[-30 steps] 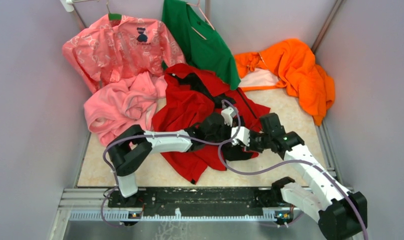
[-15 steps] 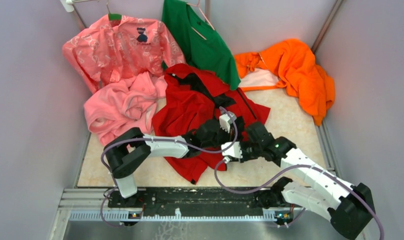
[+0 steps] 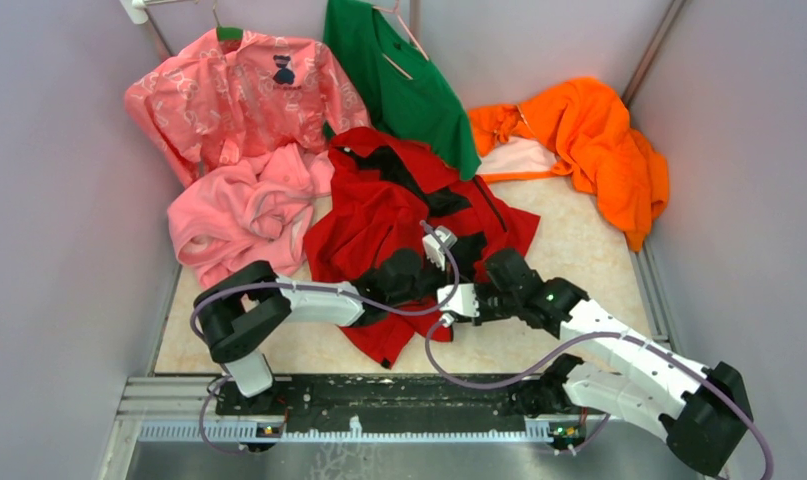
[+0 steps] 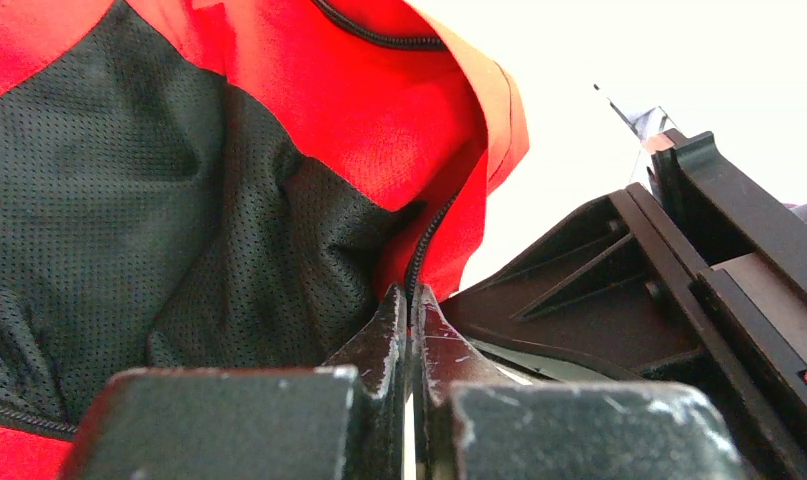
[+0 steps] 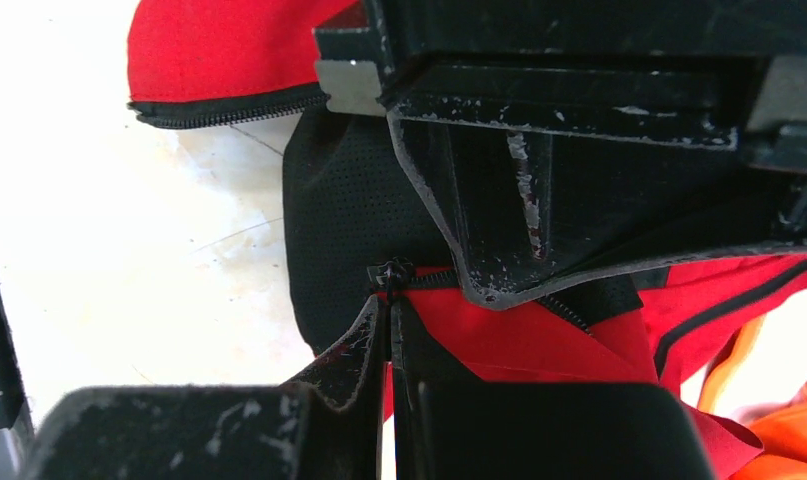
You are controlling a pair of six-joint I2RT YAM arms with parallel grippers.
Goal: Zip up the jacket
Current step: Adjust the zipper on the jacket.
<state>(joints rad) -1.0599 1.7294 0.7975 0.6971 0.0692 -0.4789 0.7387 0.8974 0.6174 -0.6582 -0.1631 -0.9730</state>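
Between the closed fingers of the left gripper [image 4: 407,312] runs the dark front zipper [image 4: 426,240] of the bright red thin jacket [image 3: 374,205], pinched tight at its edge. Just beside it and facing it, the right gripper [image 5: 387,315] is also clamped narrow on the jacket, its tips directly under a small dark zipper end. The jacket stretches away from both grippers: its collar lies far beyond them, its hem back toward the arm bases, and the long axis leans slightly left. It lies open and crumpled, with black mesh lining showing around both grippers. A plain pink fleece garment [image 3: 239,215] lies well left of the left gripper. A rumpled orange garment [image 3: 599,140] lies beyond and right of the right one.
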